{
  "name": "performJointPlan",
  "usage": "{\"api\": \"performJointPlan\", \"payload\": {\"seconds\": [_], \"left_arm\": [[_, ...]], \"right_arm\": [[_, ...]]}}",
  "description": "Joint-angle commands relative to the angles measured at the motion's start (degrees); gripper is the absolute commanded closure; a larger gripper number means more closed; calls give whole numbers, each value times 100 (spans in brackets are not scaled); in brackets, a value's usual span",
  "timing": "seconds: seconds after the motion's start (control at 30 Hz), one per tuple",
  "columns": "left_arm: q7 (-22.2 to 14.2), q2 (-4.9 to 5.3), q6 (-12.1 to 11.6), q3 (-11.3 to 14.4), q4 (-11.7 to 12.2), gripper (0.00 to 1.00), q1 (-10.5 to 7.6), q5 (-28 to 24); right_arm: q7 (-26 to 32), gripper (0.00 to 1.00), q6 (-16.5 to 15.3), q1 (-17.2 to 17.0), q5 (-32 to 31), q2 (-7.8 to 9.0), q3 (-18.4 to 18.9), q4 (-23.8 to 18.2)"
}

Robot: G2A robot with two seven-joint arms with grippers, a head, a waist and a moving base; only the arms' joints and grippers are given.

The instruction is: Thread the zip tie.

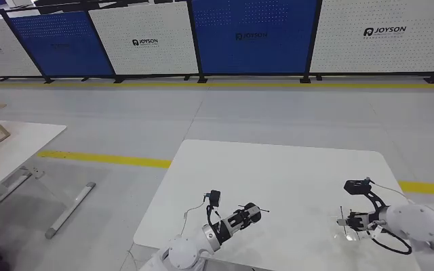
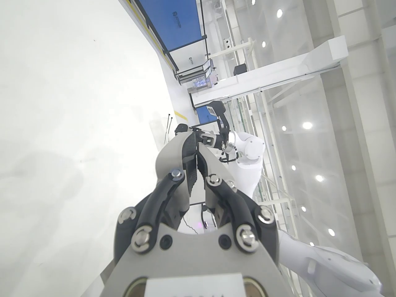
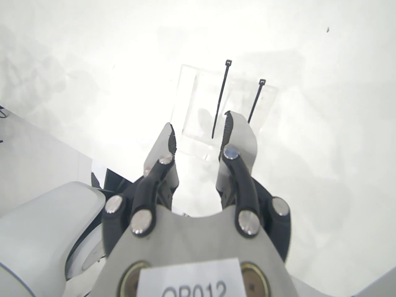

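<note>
Two black zip ties stand upright in a clear holder block (image 3: pixel 190 94) on the white table (image 1: pixel 285 176): a taller zip tie (image 3: pixel 221 97) and a shorter zip tie (image 3: pixel 255 101). My right gripper (image 3: pixel 199 125) is open just in front of the block, and its right finger (image 3: pixel 239 131) hides the foot of the shorter tie. From above, the right gripper (image 1: pixel 347 220) sits at the table's near right beside the ties (image 1: pixel 342 220). The left gripper (image 1: pixel 256 211) hovers over the near middle. It is shut on a thin black zip tie (image 1: pixel 266 211) that pokes out past its tips (image 2: pixel 195 129).
The table's near edge (image 1: pixel 224 252) runs just under the left arm. A second white table (image 1: pixel 27 139) stands across the floor to the left. Blue and white panel walls (image 1: pixel 251 34) close off the back.
</note>
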Motion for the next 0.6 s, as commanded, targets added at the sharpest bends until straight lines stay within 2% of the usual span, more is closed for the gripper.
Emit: {"api": "performJointPlan", "payload": {"seconds": [0.0,0.1,0.13,0.33,0.43,0.57], "left_arm": [[0,0,0,0,0,100,0,0],[0,0,0,0,0,100,0,0],[0,0,0,0,0,100,0,0],[0,0,0,0,0,100,0,0],[0,0,0,0,0,100,0,0],[0,0,0,0,0,100,0,0]], "right_arm": [[0,71,68,73,16,1,-70,98],[0,70,109,186,96,2,-172,278],[0,76,130,228,92,3,-211,324],[0,75,184,465,182,-6,-461,599],[0,82,173,597,253,-10,-597,780],[0,81,180,739,331,-11,-769,964]]}}
